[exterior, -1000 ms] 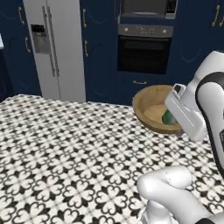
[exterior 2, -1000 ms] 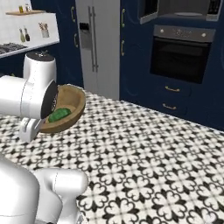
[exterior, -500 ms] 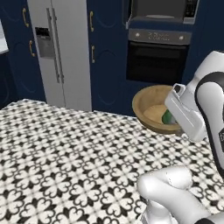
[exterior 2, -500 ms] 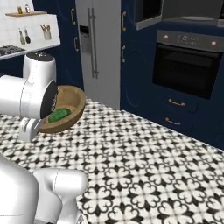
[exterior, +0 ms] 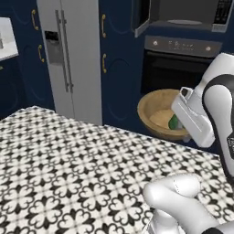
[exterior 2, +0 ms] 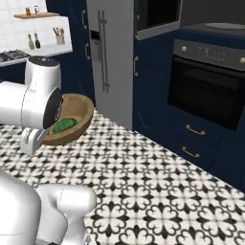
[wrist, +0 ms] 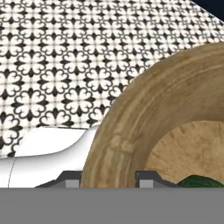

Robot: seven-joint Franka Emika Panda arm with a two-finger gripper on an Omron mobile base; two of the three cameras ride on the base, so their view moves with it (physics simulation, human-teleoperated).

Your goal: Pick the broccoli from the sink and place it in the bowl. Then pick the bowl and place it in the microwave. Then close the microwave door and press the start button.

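Note:
My gripper (wrist: 109, 180) is shut on the rim of the tan wooden bowl (wrist: 144, 118), one fingertip on each side of its wall. It holds the bowl (exterior: 157, 112) tilted in the air above the patterned floor. The green broccoli (exterior: 174, 122) lies inside, low against the wall, and it shows as a dark green lump (wrist: 199, 181) in the hand view. In the right base view the bowl (exterior 2: 79, 112) with the broccoli (exterior 2: 63, 125) hangs beside my white hand. The microwave (exterior: 185, 13) sits high in the blue cabinets, and the microwave door (exterior: 140, 17) is swung open to the left.
A black oven (exterior: 178, 68) with a control strip sits right under the microwave. To its left stands a grey double-door fridge (exterior: 71, 55). Blue drawers with brass handles (exterior 2: 196, 131) sit below the oven. A shelf with jars (exterior 2: 36, 14) hangs at the far left.
The whole picture has shifted: the base has driven closer to the cabinets, so the fridge, oven and microwave look larger. The bowl stays in my grip in the same pose.

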